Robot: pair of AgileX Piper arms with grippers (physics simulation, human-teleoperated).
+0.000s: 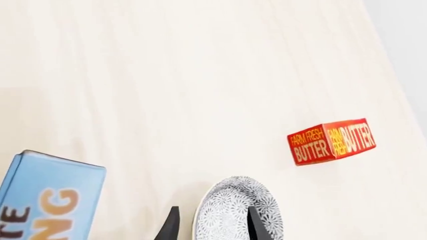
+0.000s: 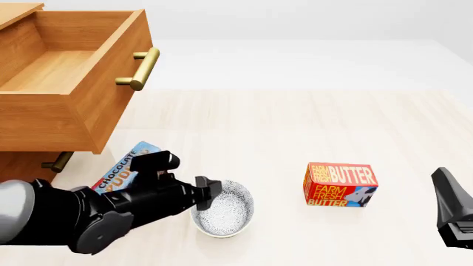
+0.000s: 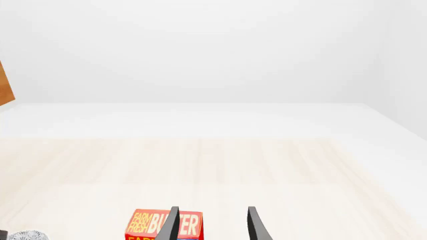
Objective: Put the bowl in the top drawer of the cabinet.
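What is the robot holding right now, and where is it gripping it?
The left gripper straddles the rim of the small white speckled ceramic bowl; whether it has clamped cannot be told. The right gripper holds nothing.

Front view looks down high; wrists sit low; all share butter box (image 2: pixel 340 185).

White, dark-speckled bowl (image 2: pixel 225 212); warm-brown cabinet (image 2: pixel 44 100), brass handles; red-orange butter box (image 2: pixel 340 185).
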